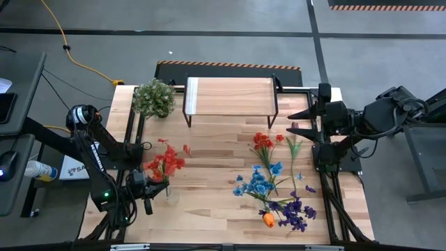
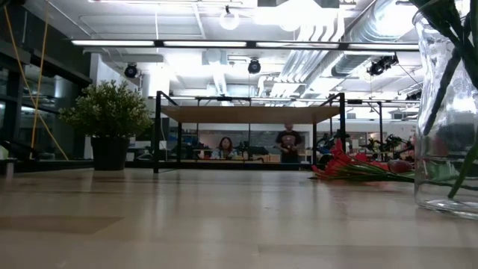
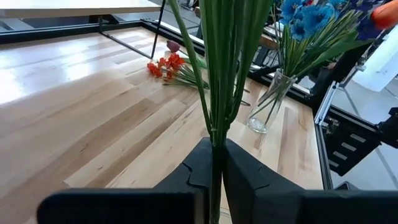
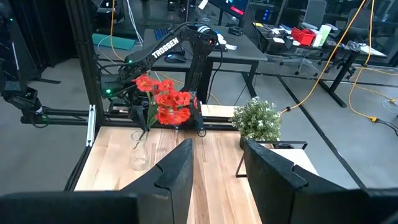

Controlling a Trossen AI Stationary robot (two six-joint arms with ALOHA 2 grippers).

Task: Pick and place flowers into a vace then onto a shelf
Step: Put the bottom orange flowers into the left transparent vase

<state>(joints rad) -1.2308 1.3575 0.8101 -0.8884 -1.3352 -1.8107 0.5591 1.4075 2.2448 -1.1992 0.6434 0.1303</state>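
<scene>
bench (image 1: 216, 209): pale wood planks with visible grain, filling the middle of the high view.
vase (image 1: 169, 194): clear glass, lower left; in the low view a second vase is huge at the right edge and cut off by the frame.
red flowers (image 1: 166, 163): bright red blooms on thin green stems, stems down in the vase.
left gripper (image 1: 149, 189): lower left, right next to the vase. Jaws are nearly closed with the green stems pinched between them, clear in the left wrist view.
loose flowers (image 1: 272, 183): red spray plus a dark red tulip, lying flat on the right; the blue, purple and orange ones stand in the second vase, lower right.
shelf (image 1: 228, 97): light plank top, thin black legs, top centre, nothing on it.
potted plant (image 1: 154, 97): bushy pale green, just left of the shelf.
right gripper (image 1: 301, 120): right edge, over the bench, jaws partly open and holding nothing.
</scene>
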